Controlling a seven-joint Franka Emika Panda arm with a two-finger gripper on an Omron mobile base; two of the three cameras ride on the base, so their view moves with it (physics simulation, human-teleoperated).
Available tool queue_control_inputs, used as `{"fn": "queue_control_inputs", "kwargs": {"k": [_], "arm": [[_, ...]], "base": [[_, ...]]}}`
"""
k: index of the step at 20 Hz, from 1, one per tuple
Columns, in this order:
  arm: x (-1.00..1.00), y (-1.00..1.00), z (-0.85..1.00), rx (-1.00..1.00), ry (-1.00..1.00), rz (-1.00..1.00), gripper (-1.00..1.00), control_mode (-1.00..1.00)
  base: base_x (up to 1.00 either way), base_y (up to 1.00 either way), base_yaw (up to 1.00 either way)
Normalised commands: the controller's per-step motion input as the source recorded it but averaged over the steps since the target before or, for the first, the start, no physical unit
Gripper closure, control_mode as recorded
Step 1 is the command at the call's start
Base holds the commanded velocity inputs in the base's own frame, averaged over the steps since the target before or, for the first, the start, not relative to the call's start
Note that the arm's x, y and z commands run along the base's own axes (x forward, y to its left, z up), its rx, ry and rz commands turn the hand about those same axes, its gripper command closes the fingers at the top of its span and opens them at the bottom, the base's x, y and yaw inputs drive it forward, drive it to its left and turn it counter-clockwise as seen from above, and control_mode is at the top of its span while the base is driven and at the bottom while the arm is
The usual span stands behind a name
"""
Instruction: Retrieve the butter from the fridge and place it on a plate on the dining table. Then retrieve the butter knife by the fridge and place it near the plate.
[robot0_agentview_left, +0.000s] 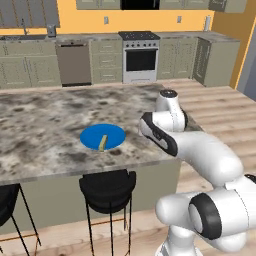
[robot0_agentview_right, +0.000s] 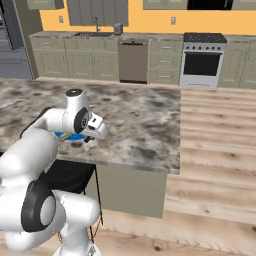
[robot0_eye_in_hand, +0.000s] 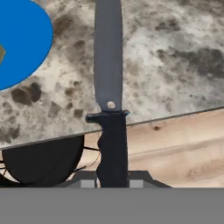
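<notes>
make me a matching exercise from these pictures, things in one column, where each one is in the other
Things:
1. butter
2. butter knife
3. plate
4. stool

Places:
A. on the dining table
B. held in the gripper
C. lying on the blue disc
D. on the floor, under the table's edge

Pairs: 1-C, 2-B, 3-A, 4-D

A wide stretch of bare marbled dining table (robot0_agentview_left: 45, 112) is seen across the left and centre of the left base view. The blue plate (robot0_agentview_left: 95, 135) with the butter (robot0_agentview_left: 103, 143) occupies the near centre. Black stools (robot0_agentview_left: 107, 189) are tucked below the table's near edge.
</notes>
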Motion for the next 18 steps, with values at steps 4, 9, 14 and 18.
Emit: {"fn": "queue_control_inputs", "kwargs": {"k": [4, 9, 14, 18], "arm": [[1.00, 0.13, -0.48, 0.01, 0.00, -0.01, 1.00, -1.00], [1.00, 0.03, -0.22, 0.00, 0.02, 0.00, 1.00, -1.00], [0.81, 0.03, -0.10, 0.01, 0.09, 0.05, 1.00, -1.00], [0.40, 0.14, -0.36, 0.02, 0.01, 0.10, 1.00, -1.00]], "base": [[0.00, 0.00, 0.00], [0.00, 0.00, 0.00], [0.00, 0.00, 0.00], [0.00, 0.00, 0.00]]}}
